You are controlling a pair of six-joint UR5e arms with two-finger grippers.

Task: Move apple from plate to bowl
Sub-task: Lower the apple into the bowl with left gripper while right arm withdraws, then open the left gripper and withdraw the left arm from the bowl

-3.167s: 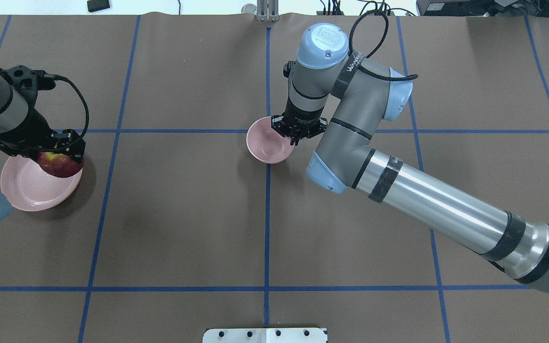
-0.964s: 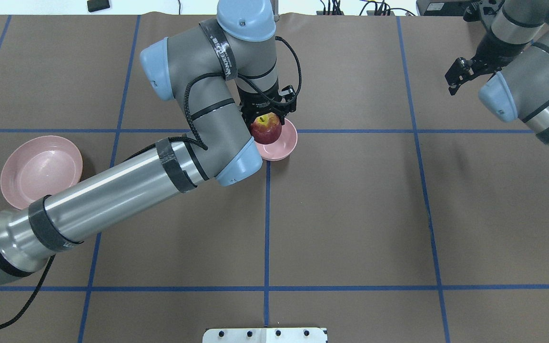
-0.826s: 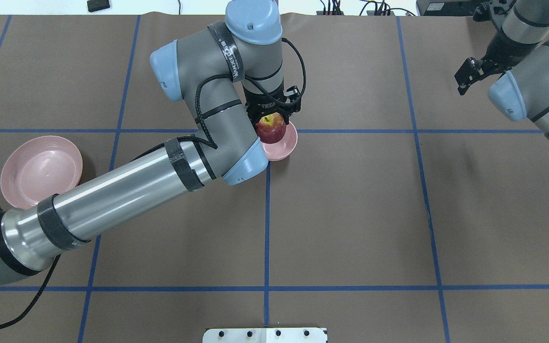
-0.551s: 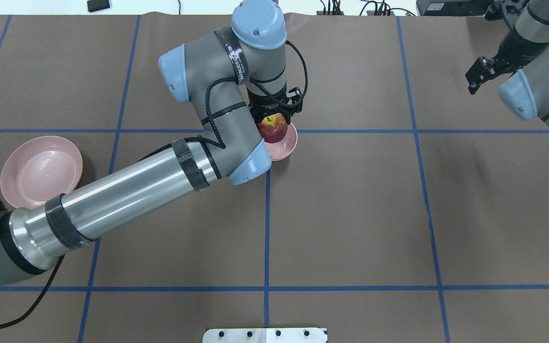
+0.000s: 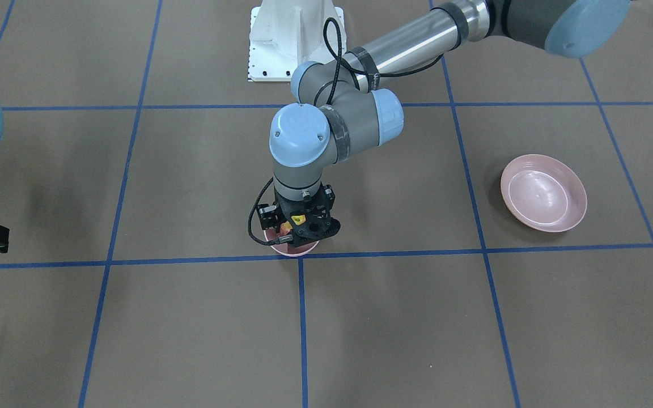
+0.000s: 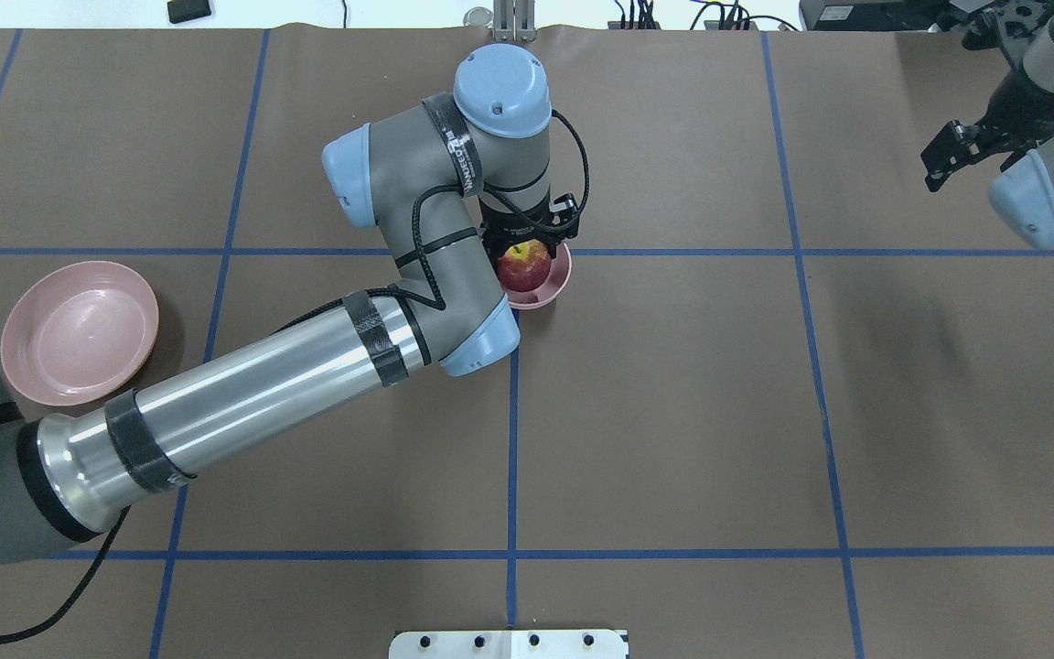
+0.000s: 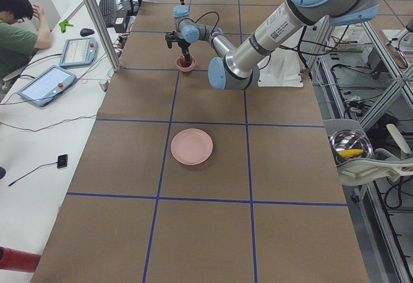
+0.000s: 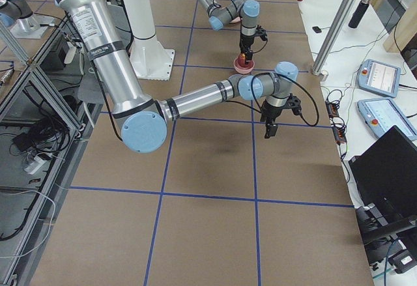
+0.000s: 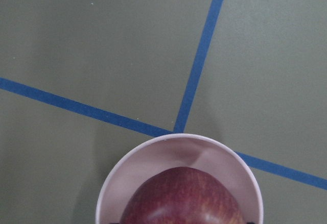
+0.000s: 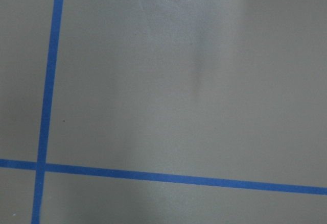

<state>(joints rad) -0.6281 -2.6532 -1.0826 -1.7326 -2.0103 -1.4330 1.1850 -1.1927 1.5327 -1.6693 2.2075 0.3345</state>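
My left gripper [image 6: 527, 260] is shut on the dark red apple [image 6: 524, 267] and holds it low inside the small pink bowl [image 6: 556, 286] at the table's middle. In the left wrist view the apple [image 9: 181, 198] sits within the bowl's rim [image 9: 153, 157]. In the front view the gripper [image 5: 298, 229] hides most of the bowl [image 5: 295, 250]. The wide pink plate [image 6: 79, 331] lies bare at the left; it also shows in the front view [image 5: 543, 192]. My right gripper [image 6: 945, 157] hangs empty at the far right with its jaws apart.
Blue tape lines cross the brown table mat. The left arm's forearm [image 6: 243, 403] stretches over the mat between plate and bowl. A white base plate [image 6: 509, 643] sits at the near edge. An operator and tablets are beside the table in the left side view.
The left gripper has carried the apple over from the plate and lowered it into the bowl. The right arm has drawn back to the right, away from the middle.
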